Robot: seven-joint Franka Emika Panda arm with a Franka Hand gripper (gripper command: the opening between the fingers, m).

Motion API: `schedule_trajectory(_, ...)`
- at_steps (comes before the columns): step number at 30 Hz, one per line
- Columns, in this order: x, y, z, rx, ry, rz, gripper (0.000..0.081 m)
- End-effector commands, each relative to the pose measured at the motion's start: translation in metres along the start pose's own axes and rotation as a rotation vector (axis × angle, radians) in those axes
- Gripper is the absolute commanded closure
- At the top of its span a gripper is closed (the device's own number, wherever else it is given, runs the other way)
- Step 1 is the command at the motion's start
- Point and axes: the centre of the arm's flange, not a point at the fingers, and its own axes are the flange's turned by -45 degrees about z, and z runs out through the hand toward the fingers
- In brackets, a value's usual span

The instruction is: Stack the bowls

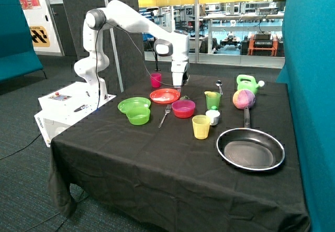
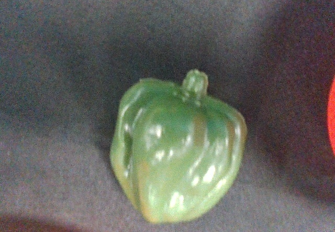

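Bowls lie unstacked mid-table: a lime bowl (image 1: 138, 116) nearer the front edge, a pink-red bowl (image 1: 183, 108) beside the fork (image 1: 165, 114). The gripper (image 1: 179, 80) hovers toward the back edge over a green pepper (image 2: 177, 149); it is empty, but I cannot tell whether it is open or closed. Stacking seems unstarted, so it should next shift above one bowl's rim.

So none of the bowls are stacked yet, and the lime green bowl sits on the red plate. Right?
Not quite. In the outside view the lime green bowl sits beside the green plate, overlapping its near edge, not on the red plate. The rest holds: no bowls are stacked, and the claw hangs to the right of the red plate, over the green pepper.
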Motion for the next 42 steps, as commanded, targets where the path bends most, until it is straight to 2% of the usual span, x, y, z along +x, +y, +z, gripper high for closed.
schedule_trajectory(1,-0.019,0.003,-0.014,-0.0013,0.0029,0.004,0.0184)
schedule_trajectory(11,-0.041,0.012,-0.024,-0.0012,0.0029,0.037,0.0200)
schedule_trajectory(19,-0.063,0.001,-0.026,-0.0012,0.0030,0.073,0.0222)
schedule_trajectory(30,-0.098,-0.017,-0.013,-0.0011,0.0030,0.110,0.0242)
schedule_trajectory(42,-0.110,-0.026,-0.009,-0.0012,0.0030,0.087,0.0263)
